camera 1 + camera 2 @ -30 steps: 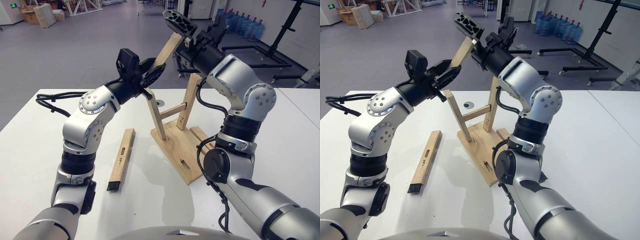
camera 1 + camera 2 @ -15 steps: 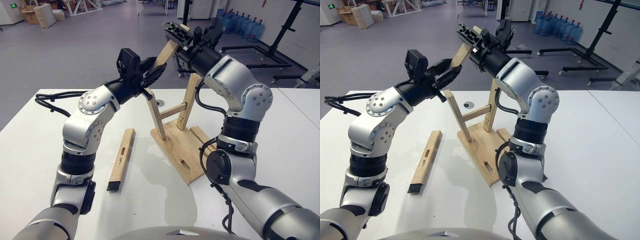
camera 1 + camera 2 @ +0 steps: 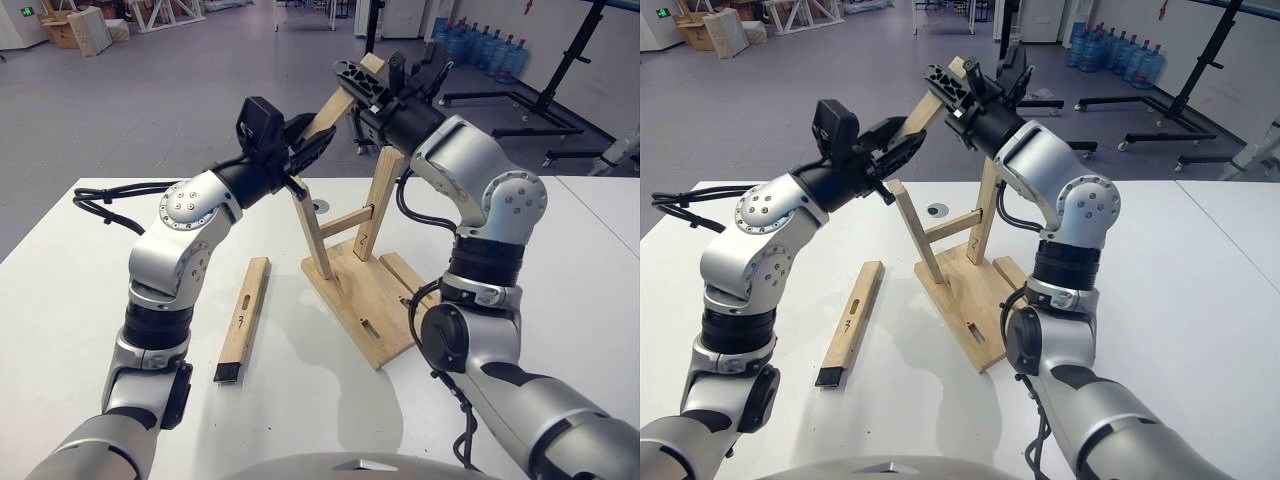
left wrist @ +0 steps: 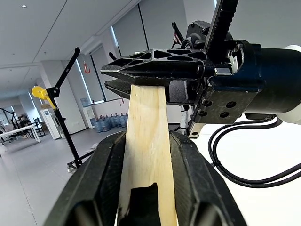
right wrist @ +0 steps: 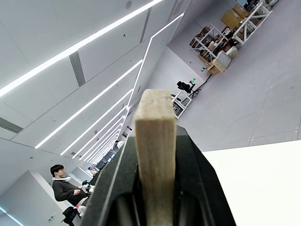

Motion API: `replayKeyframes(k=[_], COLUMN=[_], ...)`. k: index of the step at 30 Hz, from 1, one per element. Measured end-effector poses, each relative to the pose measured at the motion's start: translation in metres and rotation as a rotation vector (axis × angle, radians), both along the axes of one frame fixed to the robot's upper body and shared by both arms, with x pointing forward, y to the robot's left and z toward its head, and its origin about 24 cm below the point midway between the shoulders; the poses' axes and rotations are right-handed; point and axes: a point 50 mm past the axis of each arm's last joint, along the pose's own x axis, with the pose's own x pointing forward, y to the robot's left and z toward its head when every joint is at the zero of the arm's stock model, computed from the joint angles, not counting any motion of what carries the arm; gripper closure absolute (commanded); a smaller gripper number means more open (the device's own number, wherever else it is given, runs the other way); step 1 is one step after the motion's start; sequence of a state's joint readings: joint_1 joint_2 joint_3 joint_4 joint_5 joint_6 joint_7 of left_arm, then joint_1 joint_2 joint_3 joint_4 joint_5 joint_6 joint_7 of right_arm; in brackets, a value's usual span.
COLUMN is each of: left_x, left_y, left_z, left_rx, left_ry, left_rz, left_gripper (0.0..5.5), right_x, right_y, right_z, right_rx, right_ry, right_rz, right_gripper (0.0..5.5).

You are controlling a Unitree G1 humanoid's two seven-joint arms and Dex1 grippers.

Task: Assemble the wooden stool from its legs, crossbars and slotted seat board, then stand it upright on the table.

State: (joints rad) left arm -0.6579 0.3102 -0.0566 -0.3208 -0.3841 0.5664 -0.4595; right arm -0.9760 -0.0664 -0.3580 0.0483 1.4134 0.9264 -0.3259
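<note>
Crossbar aloft, left pincer (right pincer atop)

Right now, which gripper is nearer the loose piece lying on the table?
Left. Both clamp the raised crossbar; the left gripper sits above the loose piece, the right gripper higher, farther.

The slotted seat board lies flat midway across the table, bearing two upright crossbar-joined legs; a crossbar tilts aloft, and another leg lies flat nearer the left edge.

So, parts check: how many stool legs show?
4 legs: two standing in seat board, two lying on table. Others possibly hidden.
</note>
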Motion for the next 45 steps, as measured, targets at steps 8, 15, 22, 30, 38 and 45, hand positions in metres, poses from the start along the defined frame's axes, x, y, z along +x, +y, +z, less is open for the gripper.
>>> replayKeyframes(k=[8,15,22,30,38,45], left_x=[-0.003,-0.021,-0.041,-0.030,-0.027,-0.026], left_y=[0.003,0.058,0.174,0.168,0.150,0.143], left_z=[0.005,0.055,0.037,-0.030,-0.055,-0.057], left_rx=[-0.087,-0.332,-0.834,-0.803,-0.714,-0.690], left_ry=[0.049,-0.039,0.069,0.283,0.346,0.353], left_rz=[-0.007,0.053,0.451,0.589,0.580,0.567], left_gripper=[2.77,2.77,2.77,2.77,2.77,2.77], right_x=[0.000,-0.001,-0.070,-0.062,-0.067,-0.064], right_y=[-0.004,-0.067,-0.167,-0.178,-0.172,-0.170], right_z=[-0.004,0.012,-0.023,-0.120,-0.183,-0.196], right_rx=[-0.045,-0.091,-0.509,-0.441,-0.665,-0.654], right_ry=[-0.028,-0.131,-0.230,-0.111,-0.029,-0.044], right_rz=[-0.026,-0.196,-0.372,-0.393,-0.250,-0.260], right_gripper=[5.10,5.10,5.10,5.10,5.10,5.10])
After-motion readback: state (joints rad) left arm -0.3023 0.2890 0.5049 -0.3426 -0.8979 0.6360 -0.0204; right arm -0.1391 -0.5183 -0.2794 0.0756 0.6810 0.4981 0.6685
